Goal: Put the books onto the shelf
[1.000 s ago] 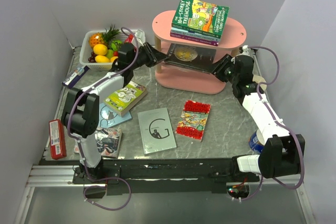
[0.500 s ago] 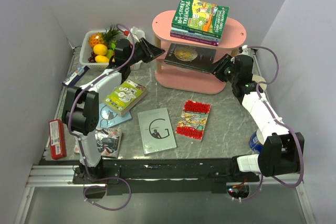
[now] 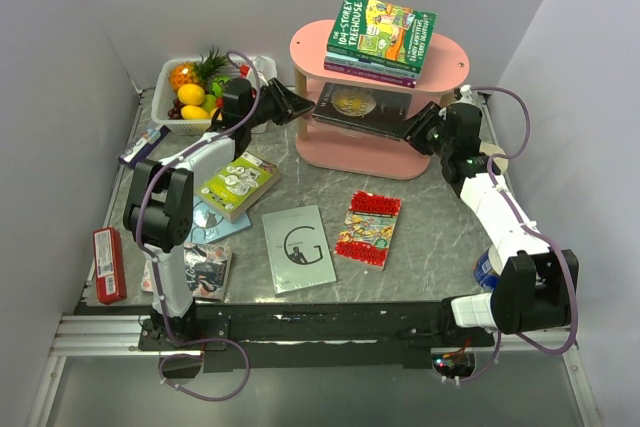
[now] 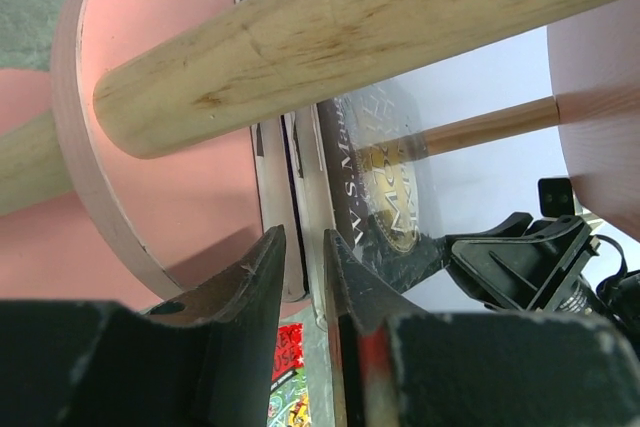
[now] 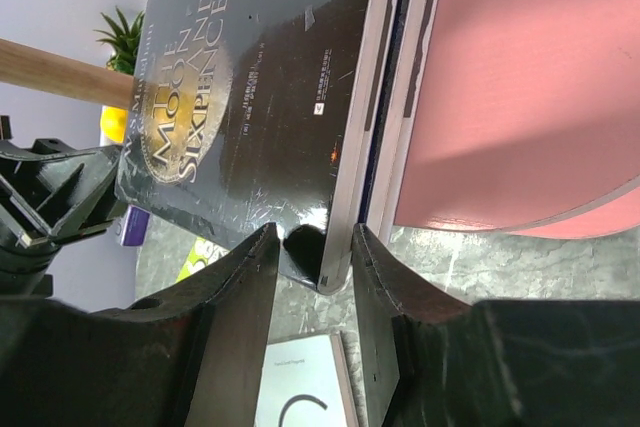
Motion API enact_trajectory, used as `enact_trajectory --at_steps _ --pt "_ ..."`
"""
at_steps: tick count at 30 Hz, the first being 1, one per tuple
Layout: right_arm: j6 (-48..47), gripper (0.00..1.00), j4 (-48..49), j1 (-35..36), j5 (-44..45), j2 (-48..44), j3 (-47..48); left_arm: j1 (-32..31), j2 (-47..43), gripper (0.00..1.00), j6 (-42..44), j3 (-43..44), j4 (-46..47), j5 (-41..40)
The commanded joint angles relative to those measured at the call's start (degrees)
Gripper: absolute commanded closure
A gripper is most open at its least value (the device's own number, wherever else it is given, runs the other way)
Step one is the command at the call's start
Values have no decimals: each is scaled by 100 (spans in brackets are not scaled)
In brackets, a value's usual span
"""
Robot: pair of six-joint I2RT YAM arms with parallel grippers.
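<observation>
Currently, the black book [image 3: 355, 107] lies flat on the middle tier of the shelf [image 3: 308, 52], on top of other thin books stored there; its near right corner juts past the pink rim. That corner is gripped by the right tool [image 3: 411, 129]; in the right wrist view the jaws are seen closed on the corner, one on each face of the book [image 5: 250, 87], with the pink tier just beyond it.

The left tool [image 3: 297, 107] is held at the left end of the same tier, just beside the left edge of the black book. In the left wrist view its jaws are seen only a little apart, under a wooden post [image 4: 350, 27], and the edges of the shelved books show in the narrow gap [image 4: 303, 239]; whether anything is pinched cannot be told.

On the top tier a stack is kept, topped by the Treehouse book [image 3: 385, 29]. On the surface [image 3: 430, 217] a grey book [image 3: 300, 247] and a red book [image 3: 368, 227] are laid side by side in front of the shelf; a green-and-white book [image 3: 238, 185] is set by the left arm, and more books are partly hidden under that arm. A basket [image 3: 170, 72] of fruit is placed at the far left; a red box [image 3: 108, 264] is at the left edge.
</observation>
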Motion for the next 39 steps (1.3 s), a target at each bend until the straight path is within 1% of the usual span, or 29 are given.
enact_trajectory --at_steps 1,8,16,31,39 --pt "16 57 265 0 -32 70 277 -57 -15 72 -155 231 352 189" --pt "16 57 265 0 -40 52 286 -136 29 73 -146 371 326 216" --pt "42 57 265 9 -58 44 294 -224 56 73 -190 293 387 207" --pt "51 57 239 9 -67 131 435 -268 240 73 -182 688 264 215" --pt "34 57 212 18 -58 228 505 -268 284 73 -182 741 255 242"
